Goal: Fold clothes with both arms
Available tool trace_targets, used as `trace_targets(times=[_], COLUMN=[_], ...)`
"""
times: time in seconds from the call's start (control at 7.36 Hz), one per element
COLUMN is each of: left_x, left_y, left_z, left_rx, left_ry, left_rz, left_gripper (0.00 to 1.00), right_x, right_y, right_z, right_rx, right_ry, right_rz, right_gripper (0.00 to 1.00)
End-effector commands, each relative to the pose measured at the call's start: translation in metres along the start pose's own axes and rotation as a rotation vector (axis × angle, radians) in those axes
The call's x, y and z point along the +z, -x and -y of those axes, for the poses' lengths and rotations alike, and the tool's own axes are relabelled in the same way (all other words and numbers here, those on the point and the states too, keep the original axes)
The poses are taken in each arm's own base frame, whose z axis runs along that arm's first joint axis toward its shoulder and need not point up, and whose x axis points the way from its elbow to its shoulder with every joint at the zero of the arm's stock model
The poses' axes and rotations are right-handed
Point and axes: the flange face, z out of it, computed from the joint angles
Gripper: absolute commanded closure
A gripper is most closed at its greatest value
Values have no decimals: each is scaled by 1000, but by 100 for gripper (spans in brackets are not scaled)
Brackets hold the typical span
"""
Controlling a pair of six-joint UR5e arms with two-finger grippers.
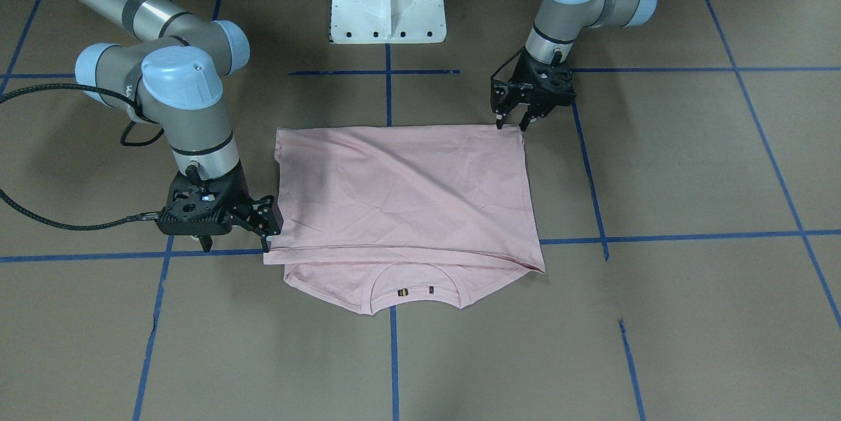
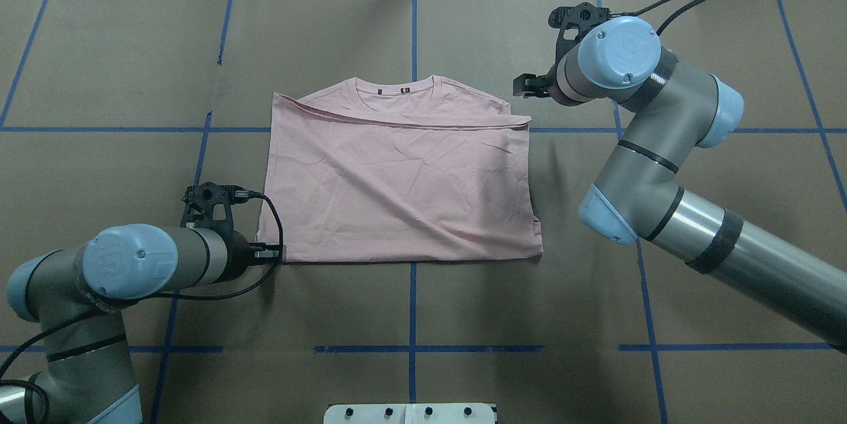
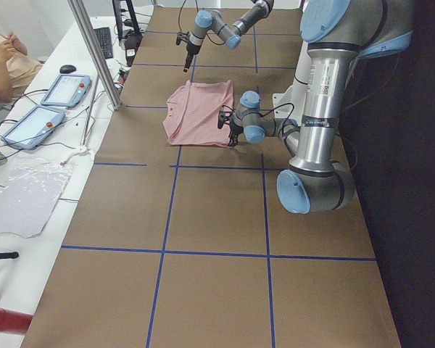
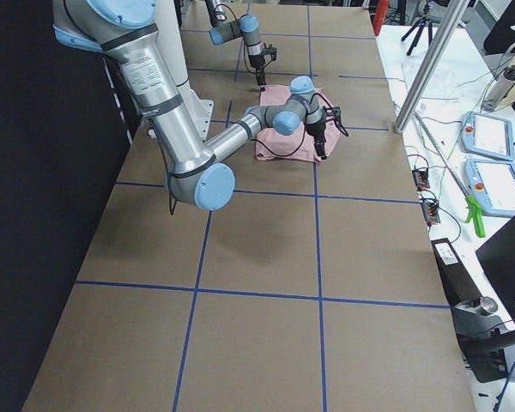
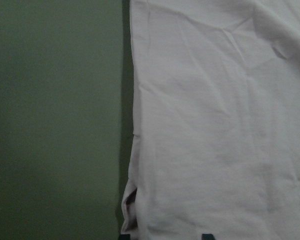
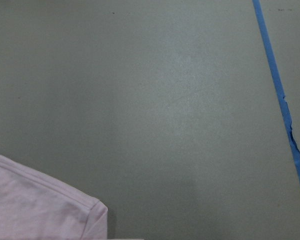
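Overhead exterior shows the shirt folded once on the worktop, collar peeking out at the far edge. Left tool stands apart at a near corner; right tool, open just off a far corner. For the next fold, pinch both layers and lift evenly.

The desk is a flat surface covered in brown paper, ruled into large squares by blue tape lines. A folded pale pink cotton T-shirt lies flat on it, between the two sets of jaws. One corner lies just beside the spread jaws of the left gripper, and the opposite side edge lies beside those of the right gripper. A white metal pedestal base stands on the desk behind both.
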Motion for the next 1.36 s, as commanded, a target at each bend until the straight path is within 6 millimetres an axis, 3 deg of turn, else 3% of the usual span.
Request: trace_targets(times=[0.0, 0.27, 0.41, 0.54, 0.82, 1.22], left_x=[0, -3, -6, -14, -15, 24], left_y=[0, 14, 37, 49, 103, 107], left_z=[0, 11, 24, 49, 124, 312], left_rx=[7, 56, 109, 160, 234, 239], left_ry=[1, -18, -34, -72, -153, -263], left_rz=[0, 17, 48, 64, 170, 306], left_gripper=[100, 100, 100, 100, 100, 100], right_x=[0, 1, 1, 2, 4, 6], right_y=[0, -1, 0, 0, -1, -2], right_z=[-1, -1, -2, -2, -3, -7], right_rx=[1, 1, 0, 0, 1, 1], right_ry=[0, -1, -1, -1, 2, 5], right_rz=[-1, -3, -3, -5, -7, -9], right_gripper=[0, 0, 0, 0, 0, 0])
